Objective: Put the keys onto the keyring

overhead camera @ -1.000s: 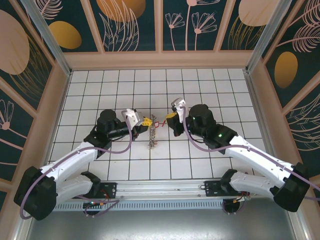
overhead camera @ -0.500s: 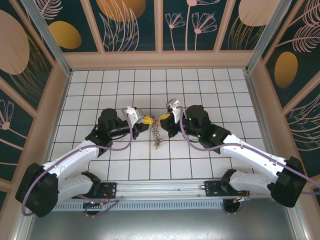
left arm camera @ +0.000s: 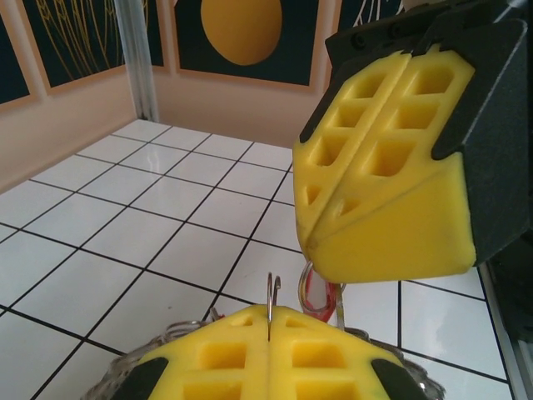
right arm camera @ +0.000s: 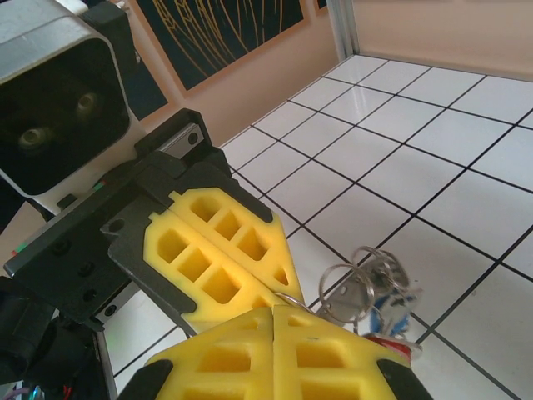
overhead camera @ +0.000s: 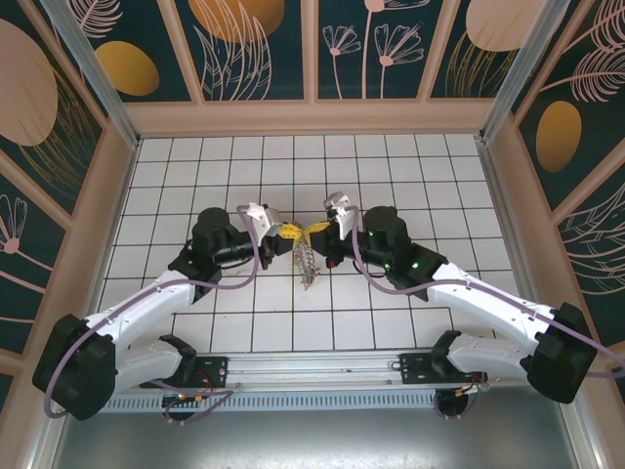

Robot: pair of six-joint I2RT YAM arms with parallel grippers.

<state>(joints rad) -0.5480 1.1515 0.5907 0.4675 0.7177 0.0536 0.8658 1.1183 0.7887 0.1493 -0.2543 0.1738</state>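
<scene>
keyring, thin grey metal ring fringed with keys and tags [overhead camera: 307, 262], is pinched by its wire in the closed left gripper [left arm camera: 269, 321]. right gripper [right arm camera: 275, 321] is nearly tip to tip with it, also shut. small red-tagged metal key [left arm camera: 321, 287] at its tips, grip hidden. step looks like threading. next needs key hole lined onto the ring's end.

The top external camera looks steeply down from above and behind the arm bases onto the whole tiled table [overhead camera: 371, 322]. Each wrist camera sits close behind its own yellow pads. The left gripper [left arm camera: 268, 321] camera faces the right gripper [left arm camera: 329, 204], and the right wrist camera faces back. All three views share the spot where the grippers meet, at the keyring [overhead camera: 307, 262].
</scene>
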